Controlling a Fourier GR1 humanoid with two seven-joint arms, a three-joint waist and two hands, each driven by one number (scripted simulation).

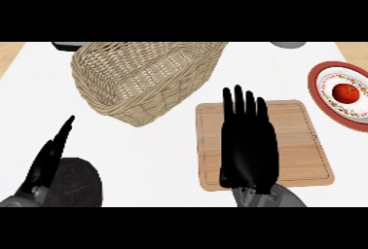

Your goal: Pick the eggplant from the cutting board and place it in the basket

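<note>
A wooden cutting board (302,146) lies right of centre on the white counter. My right hand (248,151) is stretched flat over the board's left half, open, with straight fingers pointing away from me. No eggplant shows; whatever lies under the hand is hidden. The wicker basket (144,78) stands tilted at the upper middle, just beyond the board's far left corner, and its inside looks bare. At the lower left my left hand (49,160) rests open with fingers up.
A red-rimmed patterned plate (323,97) with a red fruit (346,92) sits at the right edge. A dark round object (75,185) lies beside my left hand. A dark item (68,46) and a grey one (289,44) peek in at the far edge.
</note>
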